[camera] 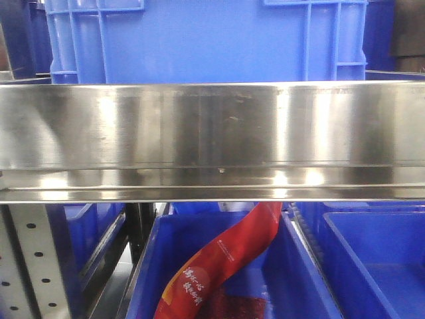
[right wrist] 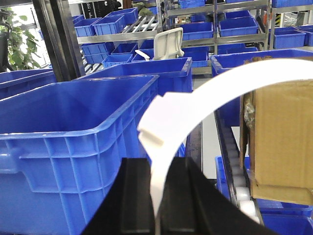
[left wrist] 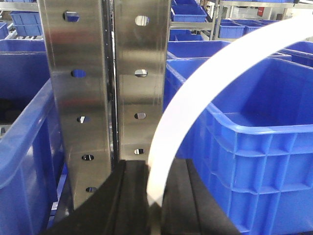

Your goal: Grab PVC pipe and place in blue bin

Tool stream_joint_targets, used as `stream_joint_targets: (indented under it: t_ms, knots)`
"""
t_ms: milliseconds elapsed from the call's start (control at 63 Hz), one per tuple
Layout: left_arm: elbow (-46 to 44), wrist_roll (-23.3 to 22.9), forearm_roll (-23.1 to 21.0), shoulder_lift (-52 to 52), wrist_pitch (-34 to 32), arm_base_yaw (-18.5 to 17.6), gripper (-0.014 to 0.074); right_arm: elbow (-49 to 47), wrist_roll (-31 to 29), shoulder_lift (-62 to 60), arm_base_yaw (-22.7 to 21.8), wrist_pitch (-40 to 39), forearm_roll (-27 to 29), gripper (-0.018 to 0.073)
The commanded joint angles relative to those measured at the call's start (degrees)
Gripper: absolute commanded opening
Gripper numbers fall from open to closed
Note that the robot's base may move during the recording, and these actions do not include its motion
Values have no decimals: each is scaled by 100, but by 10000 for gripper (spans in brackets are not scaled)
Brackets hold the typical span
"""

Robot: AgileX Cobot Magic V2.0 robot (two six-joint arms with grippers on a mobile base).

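While the PVC pipe stands clamped in the left tool, the blue bin lies close on that tool's right.

In the left wrist view the bin's open mouth sits right of the steel upright. The pipe rises from the tool and bows up and rightward across the bin's near corner. Its long axis is one sweeping arc, with the far end out of frame. The left tool is pressed together on the pipe's lower end. The right tool pinches a white arc whose stepped end sits just above its fingers. This arc curves right toward a cardboard box, with the same large bin on its left. Whether it is the same piece I cannot tell. I judge the left arm nearer the drop.
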Motion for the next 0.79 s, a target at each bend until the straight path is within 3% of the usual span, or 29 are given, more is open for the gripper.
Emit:
stream_joint_targets:
  t_ms: [0,270,777]
  knots:
    - [-8,5,-3,-38,-159,-22,-111,8,-20,-22,5,-136,-22,-162]
    - [-8,5,-3,-38,-183,-22,-111,-3,-20,-22,5,-158,-22,-162]
    - [-8,5,8,-38,-117,-22,-111,-57,-20,-22,5,-1555,7,-162]
